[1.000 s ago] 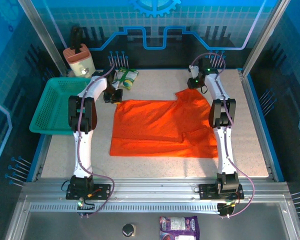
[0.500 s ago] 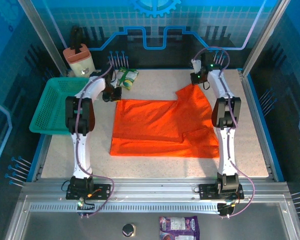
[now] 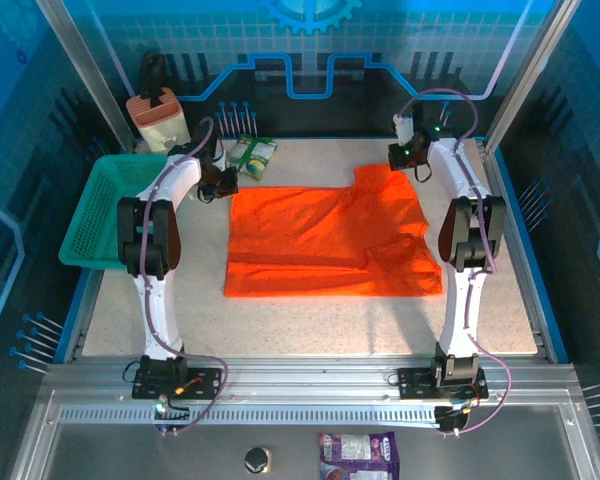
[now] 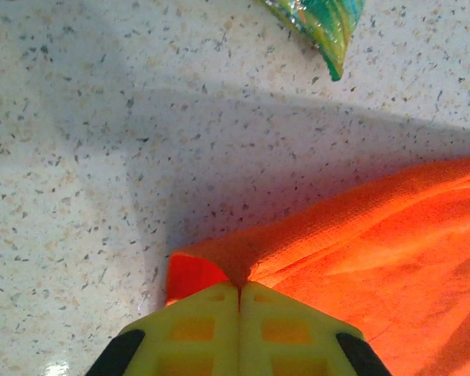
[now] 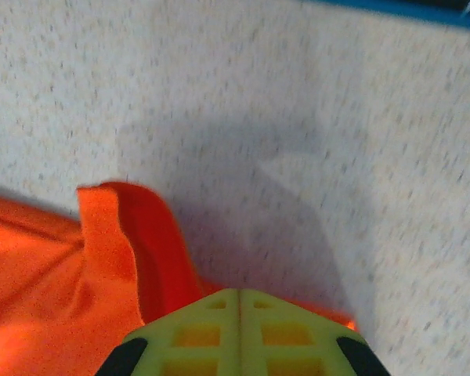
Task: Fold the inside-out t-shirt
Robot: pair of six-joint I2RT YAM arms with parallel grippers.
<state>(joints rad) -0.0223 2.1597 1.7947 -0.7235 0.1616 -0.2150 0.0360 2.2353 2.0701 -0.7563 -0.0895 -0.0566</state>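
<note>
The inside-out t-shirt (image 3: 325, 245) is bright orange-red and lies spread across the middle of the table, its far edge stretched between the two arms. My left gripper (image 3: 223, 185) is at the shirt's far left corner. In the left wrist view, the left gripper (image 4: 239, 286) has its jaws shut on a raised pinch of the cloth (image 4: 392, 251). My right gripper (image 3: 400, 160) is at the far right corner. In the right wrist view, the right gripper (image 5: 239, 294) is shut, with the shirt's curled edge (image 5: 102, 235) running under the fingers.
A teal mesh basket (image 3: 105, 210) sits at the left table edge. A green snack packet (image 3: 252, 155), also in the left wrist view (image 4: 321, 19), lies just beyond the left gripper. A tan bottle (image 3: 158, 118) stands at the back left. The blue back wall (image 5: 407, 12) is close to the right gripper.
The right gripper closed on the shirt's far right edge. Both arms then rose, lifting the shirt's far edge.
</note>
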